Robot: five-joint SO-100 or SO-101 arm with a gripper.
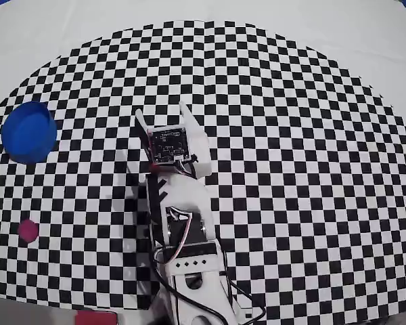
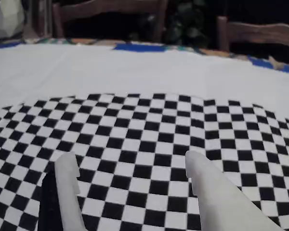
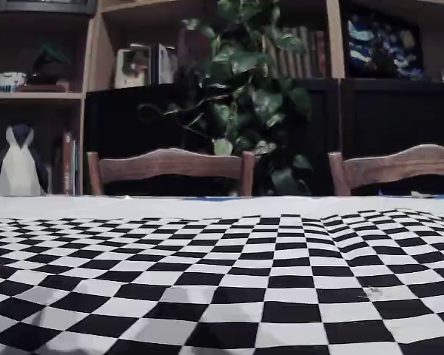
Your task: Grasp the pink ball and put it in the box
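In the overhead view the pink ball (image 1: pixel 28 230) lies on the checkered mat (image 1: pixel 291 149) at the lower left. A round blue box (image 1: pixel 28 131) stands at the left edge of the mat, above the ball. My gripper (image 1: pixel 162 113) is at the mat's centre, far right of both, open and empty. In the wrist view the gripper (image 2: pixel 130 166) shows two white fingers (image 2: pixel 67 168) spread wide over bare checkered mat. Ball and box are out of the wrist and fixed views.
The white arm (image 1: pixel 183 223) runs from the bottom edge to the centre in the overhead view. A red object (image 1: pixel 95 317) sits at the bottom edge. Wooden chairs (image 3: pixel 170 166), a plant (image 3: pixel 244 89) and shelves stand beyond the table's far edge.
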